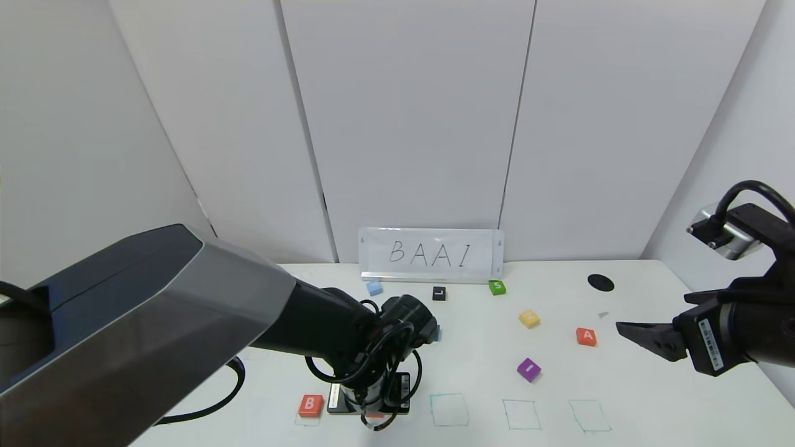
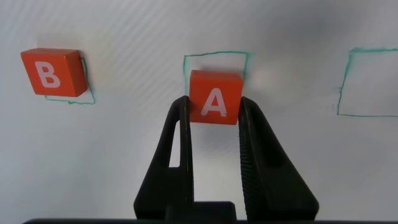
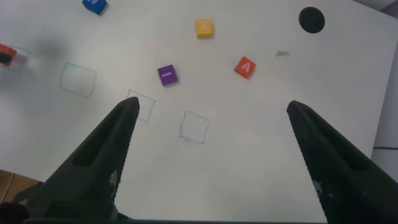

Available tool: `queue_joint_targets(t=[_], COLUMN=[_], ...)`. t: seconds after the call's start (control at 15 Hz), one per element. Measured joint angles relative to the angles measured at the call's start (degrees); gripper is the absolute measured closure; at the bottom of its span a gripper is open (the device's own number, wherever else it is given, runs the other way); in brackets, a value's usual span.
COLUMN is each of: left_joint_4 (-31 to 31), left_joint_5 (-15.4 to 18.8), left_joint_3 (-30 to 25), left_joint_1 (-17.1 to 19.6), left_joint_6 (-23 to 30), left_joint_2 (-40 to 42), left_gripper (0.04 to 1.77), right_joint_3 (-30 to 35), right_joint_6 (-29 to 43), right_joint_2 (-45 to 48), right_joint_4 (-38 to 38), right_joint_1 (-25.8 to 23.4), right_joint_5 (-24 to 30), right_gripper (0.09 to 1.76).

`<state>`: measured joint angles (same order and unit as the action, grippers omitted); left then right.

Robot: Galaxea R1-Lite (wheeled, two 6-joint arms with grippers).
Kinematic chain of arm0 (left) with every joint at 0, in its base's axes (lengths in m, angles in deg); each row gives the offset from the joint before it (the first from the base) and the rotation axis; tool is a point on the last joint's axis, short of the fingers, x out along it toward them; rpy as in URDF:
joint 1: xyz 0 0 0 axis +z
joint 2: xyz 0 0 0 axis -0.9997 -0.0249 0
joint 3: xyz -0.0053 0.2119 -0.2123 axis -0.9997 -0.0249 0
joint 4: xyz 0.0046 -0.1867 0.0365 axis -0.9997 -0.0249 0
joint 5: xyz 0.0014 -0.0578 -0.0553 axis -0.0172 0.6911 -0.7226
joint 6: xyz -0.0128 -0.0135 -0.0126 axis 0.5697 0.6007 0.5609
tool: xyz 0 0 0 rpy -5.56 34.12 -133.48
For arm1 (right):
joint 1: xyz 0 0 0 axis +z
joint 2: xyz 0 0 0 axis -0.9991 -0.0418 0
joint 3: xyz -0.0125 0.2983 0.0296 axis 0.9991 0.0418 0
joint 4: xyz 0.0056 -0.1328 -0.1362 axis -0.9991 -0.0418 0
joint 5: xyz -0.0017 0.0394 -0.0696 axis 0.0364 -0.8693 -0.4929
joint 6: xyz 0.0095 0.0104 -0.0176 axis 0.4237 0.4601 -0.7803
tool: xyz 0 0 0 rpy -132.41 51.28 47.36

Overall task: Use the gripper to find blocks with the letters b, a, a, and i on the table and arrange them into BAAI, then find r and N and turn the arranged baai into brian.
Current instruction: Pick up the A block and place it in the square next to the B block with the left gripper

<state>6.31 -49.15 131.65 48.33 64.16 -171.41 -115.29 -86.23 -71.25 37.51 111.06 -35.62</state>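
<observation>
Blocks: four belong to the word, three orange-red and one purple.
Table [image 1: 621, 379]: white top carrying everything, with one black round spot [image 1: 600, 282] showing near the far right corner.
Sign [image 1: 431, 254]: one white card reading BAAI, upright at the middle of the far edge.
Left gripper [image 2: 215, 118]: low over the near edge, left of centre, its two fingers [image 2: 180, 146] clamped on the sides of an A block [image 2: 215, 97], which sits at the edge of a green outline [image 2: 216, 62]; whether it rests on the table cannot be told.
Right gripper [image 3: 208, 115]: raised above the right edge, fingers spread wide, holding nothing.
Green outlines: at least four along the near edge; the three right of the left gripper [image 1: 448, 410] [image 1: 521, 415] [image 1: 589, 416] hold no block.
B block [image 1: 310, 405]: one, on the leftmost outline at the near edge, partly off it, beside the left gripper.
Second A block [image 1: 586, 336]: loose, towards the right edge, near the right gripper's tips.
Purple I block [image 1: 528, 369]: one, tilted, between the second A block and the near outlines.
Other blocks: yellow [image 1: 529, 318], blue, green S [image 1: 497, 287], black L [image 1: 439, 293] and pale blue [image 1: 374, 287], one each, the last three lined just before the sign.
</observation>
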Motion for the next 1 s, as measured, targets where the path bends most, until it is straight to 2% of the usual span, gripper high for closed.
queue_joint_targets(t=[0.2, 1.0], left_joint_4=[3.83, 3.75], left_joint_5=[-0.46, -0.40], left_joint_3=[-0.61, -1.28], left_joint_1=[0.04, 0.33], left_joint_6=[0.09, 0.98], left_joint_2=[-0.85, -1.43], left_gripper=[1.33, 1.33], right_joint_3=[0.09, 0.11], right_joint_6=[0.00, 0.02], right_joint_2=[0.00, 0.09], right_joint_4=[0.00, 0.00], right_joint_1=[0.16, 0.44], right_joint_5=[0.02, 0.02], right_gripper=[0.14, 0.14])
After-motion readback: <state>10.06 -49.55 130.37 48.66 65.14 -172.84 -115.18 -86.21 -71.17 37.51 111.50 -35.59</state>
